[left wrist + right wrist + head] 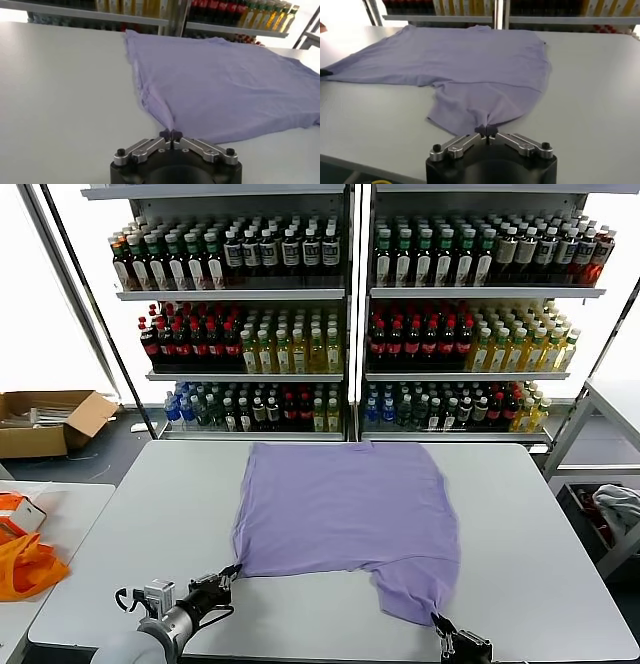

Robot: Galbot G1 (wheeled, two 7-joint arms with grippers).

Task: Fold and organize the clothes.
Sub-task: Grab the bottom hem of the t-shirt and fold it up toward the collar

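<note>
A lavender T-shirt (345,509) lies spread flat on the grey table (520,514), plain side up, collar toward the right. My left gripper (232,574) is shut on the shirt's near left corner (170,129) at table level. My right gripper (437,622) is shut on the near right sleeve tip (487,125), close to the table's front edge. The cloth puckers at both pinch points. No print shows on the shirt.
Shelves of drink bottles (350,314) stand behind the table. An orange fabric (22,569) lies on a side table at the left. A cardboard box (45,419) sits on the floor at the far left. A pale cloth (618,506) lies at the right.
</note>
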